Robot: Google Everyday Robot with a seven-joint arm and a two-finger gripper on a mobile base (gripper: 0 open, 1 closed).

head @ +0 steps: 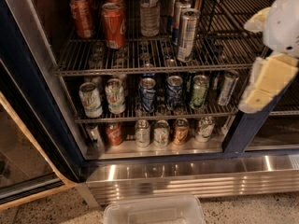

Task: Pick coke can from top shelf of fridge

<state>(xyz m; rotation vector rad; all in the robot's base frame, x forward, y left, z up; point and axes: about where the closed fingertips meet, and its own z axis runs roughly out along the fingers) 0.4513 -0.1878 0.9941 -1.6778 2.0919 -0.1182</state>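
Note:
The fridge (39,106) stands open with its dark blue frame. On its top shelf (140,63), a grey wire rack, several red coke cans stand at the left; the nearest coke can (113,25) is at the front, another (81,16) is to its left, and more stand behind. My gripper (260,52) is at the right edge, in front of the fridge's right post and well to the right of the coke cans. Its cream-yellow fingers (270,80) are spread apart and hold nothing.
Tall slim silver cans (188,34) and a clear bottle (150,13) share the top shelf. Lower racks (154,118) hold mixed-colour cans. The glass door (23,157) hangs open at the left. A steel base panel (187,176) and a clear plastic bin (154,211) lie below.

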